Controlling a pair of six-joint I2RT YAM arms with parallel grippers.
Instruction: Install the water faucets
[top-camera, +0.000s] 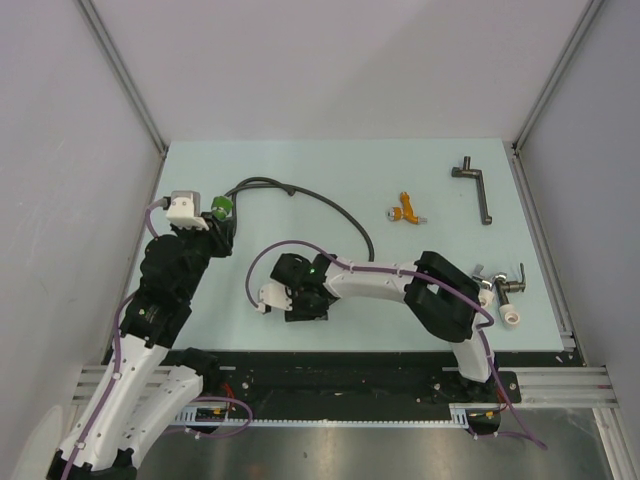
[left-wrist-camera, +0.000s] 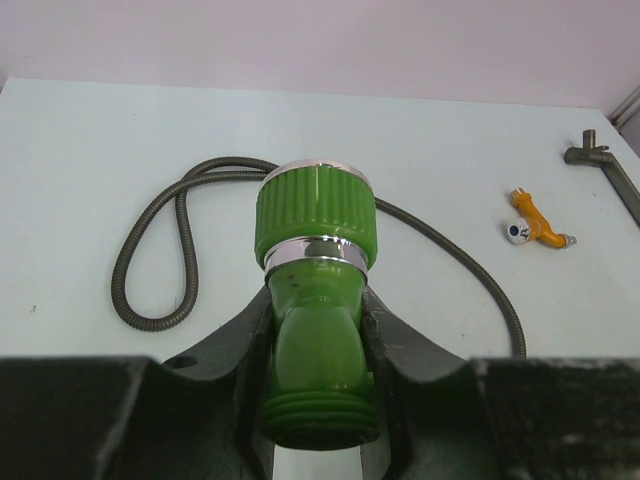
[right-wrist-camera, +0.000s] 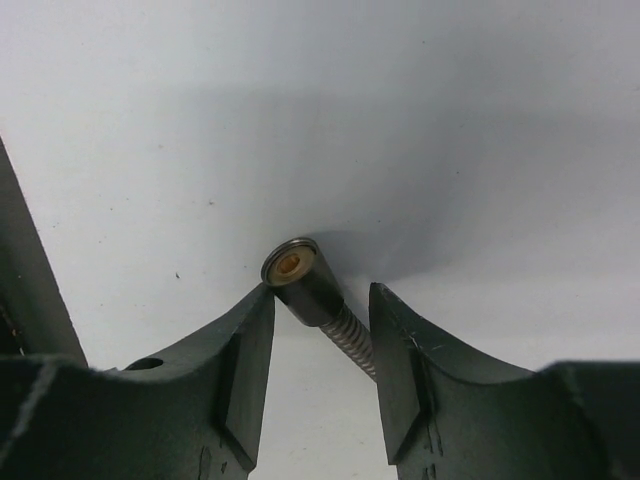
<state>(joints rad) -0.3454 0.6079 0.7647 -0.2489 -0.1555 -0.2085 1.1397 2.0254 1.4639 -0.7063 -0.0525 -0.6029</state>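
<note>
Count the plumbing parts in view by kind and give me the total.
Coloured faucets: 2 (green faucet, orange faucet)
Flexible hose: 1
Dark bent pipe: 1
Silver lever tap, partly hidden by the right arm: 1
White rings: 2
Total: 7

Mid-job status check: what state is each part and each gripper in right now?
Green faucet: clamped in the left gripper, near threaded end bare.
Left gripper: shut on the green faucet.
Orange faucet: lying loose on the table, untouched.
Hose: lying curved on the table, one end inside the right gripper.
Right gripper: jaws straddle the hose end; firm grip unclear.
Bent metal pipe: lying loose, far right.
</note>
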